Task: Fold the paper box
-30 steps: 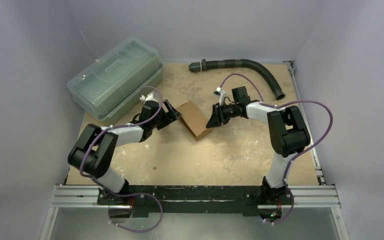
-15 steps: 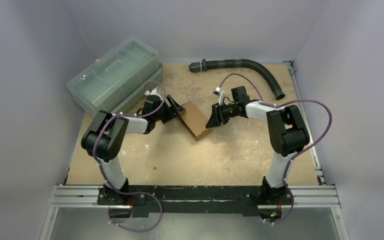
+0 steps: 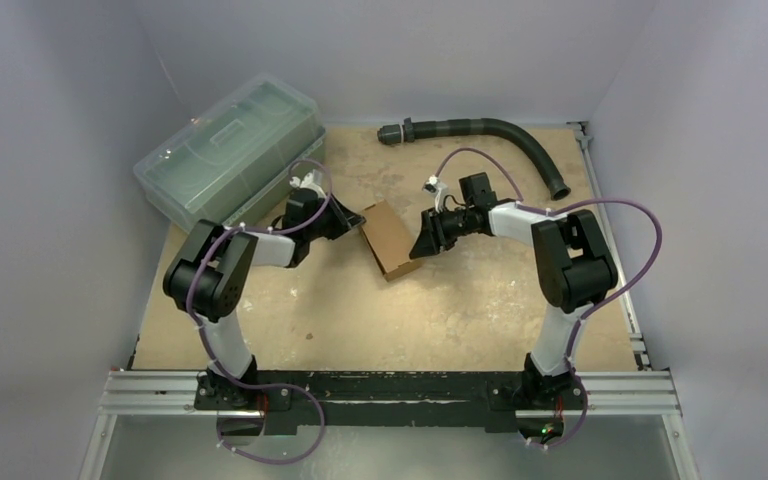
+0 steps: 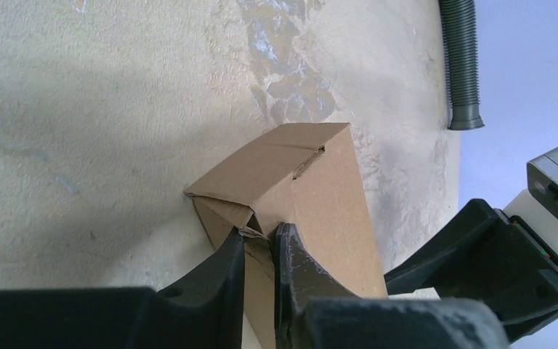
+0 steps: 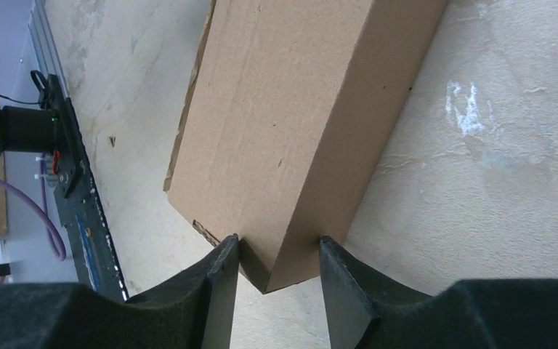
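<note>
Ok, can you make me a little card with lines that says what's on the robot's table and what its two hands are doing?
paper box: brown cardboard, partly folded, one end open, lying between the grippers
left gripper: pinching a flap at the open end
right gripper: clamped across the opposite corner
plastic bin: clear greenish, lid on, far left
hose: black, curved, far right

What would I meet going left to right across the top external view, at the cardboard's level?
In order: plastic bin → left gripper, jaws pinching a flap → paper box → right gripper, jaws around its corner. The hose is omitted: it lies farther back.
</note>
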Motion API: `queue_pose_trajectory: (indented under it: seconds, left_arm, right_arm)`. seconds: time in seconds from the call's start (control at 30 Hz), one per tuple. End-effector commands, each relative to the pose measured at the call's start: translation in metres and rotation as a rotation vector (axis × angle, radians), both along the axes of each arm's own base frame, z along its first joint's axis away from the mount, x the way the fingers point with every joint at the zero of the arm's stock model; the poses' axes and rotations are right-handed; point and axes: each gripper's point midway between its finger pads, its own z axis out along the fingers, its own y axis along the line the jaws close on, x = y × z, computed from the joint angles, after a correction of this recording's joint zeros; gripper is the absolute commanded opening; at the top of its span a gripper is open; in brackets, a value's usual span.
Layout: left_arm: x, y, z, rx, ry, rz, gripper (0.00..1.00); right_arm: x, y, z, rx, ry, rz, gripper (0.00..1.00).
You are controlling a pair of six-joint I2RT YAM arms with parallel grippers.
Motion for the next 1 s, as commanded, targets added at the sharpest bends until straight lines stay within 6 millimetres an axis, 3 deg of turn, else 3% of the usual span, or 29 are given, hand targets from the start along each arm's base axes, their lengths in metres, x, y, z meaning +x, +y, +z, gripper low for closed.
queue_pose_trajectory:
  seconds: [0.0, 0.17, 0.33, 0.47, 0.57, 0.7, 0.97]
  left_arm:
    - [-0.026, 0.005, -0.005, 0.025, -0.002, -0.059, 0.03]
    - [-0.047, 0.013, 0.008, 0.029, -0.023, -0.066, 0.05]
    - [-0.066, 0.029, 0.032, 0.047, -0.077, -0.028, 0.44]
    - [-0.086, 0.039, 0.04, 0.051, -0.099, -0.012, 0.6]
    - [-0.101, 0.041, 0.039, 0.019, -0.091, -0.018, 0.65]
    - [-0.118, 0.03, 0.043, -0.119, -0.079, -0.037, 0.7]
    - [-0.124, -0.027, 0.039, -0.198, 0.006, -0.078, 0.74]
  right_arm:
    - [-0.006, -0.012, -0.028, -0.114, 0.004, 0.016, 0.48]
    - [-0.006, -0.014, -0.028, -0.123, -0.013, 0.025, 0.52]
    - [-0.007, -0.015, -0.029, -0.13, -0.019, 0.033, 0.55]
    - [-0.008, -0.014, -0.028, -0.125, -0.018, 0.043, 0.56]
    - [-0.01, -0.013, -0.027, -0.118, -0.018, 0.052, 0.56]
    - [-0.011, -0.011, -0.028, -0.123, -0.017, 0.061, 0.56]
    - [-0.013, -0.009, -0.03, -0.135, -0.02, 0.076, 0.56]
